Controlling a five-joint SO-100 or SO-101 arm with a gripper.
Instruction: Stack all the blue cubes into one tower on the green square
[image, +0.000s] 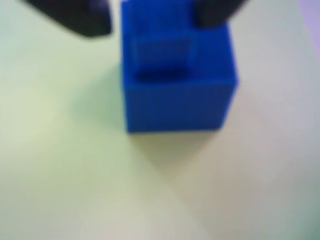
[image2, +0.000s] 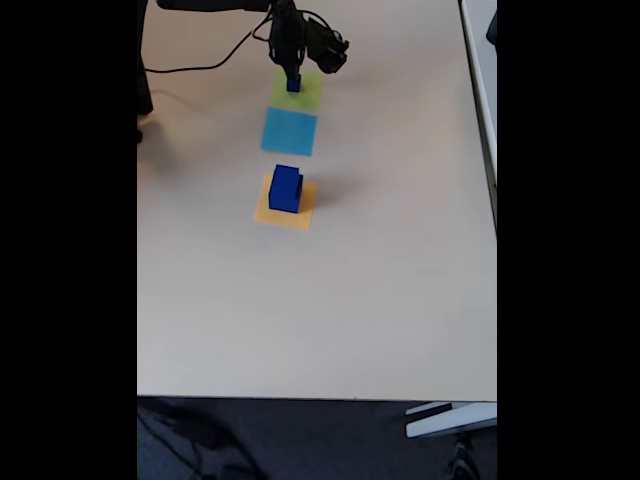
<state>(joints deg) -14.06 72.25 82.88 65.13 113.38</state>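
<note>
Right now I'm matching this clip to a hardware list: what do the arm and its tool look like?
In the fixed view the arm is black, slim and jointed, ending in a dark tool. A thin black cable loops across the pale table toward it. In the wrist view the tool's two fingers are blurred, dark blunt tips. No markings are legible.

Glossy plastic-looking blue cubes (image2: 285, 189), matt green square (image2: 305, 92), smooth table (image2: 350, 300)

Arm appearance, both cameras.
Arm (image2: 300, 35) all black, blocky wrist housing, thin black cable (image2: 200, 66) trailing left across the table in the fixed view; gripper (image: 150, 22) fingers (image: 75, 17) black, blunt, blurred in the wrist view.
</note>
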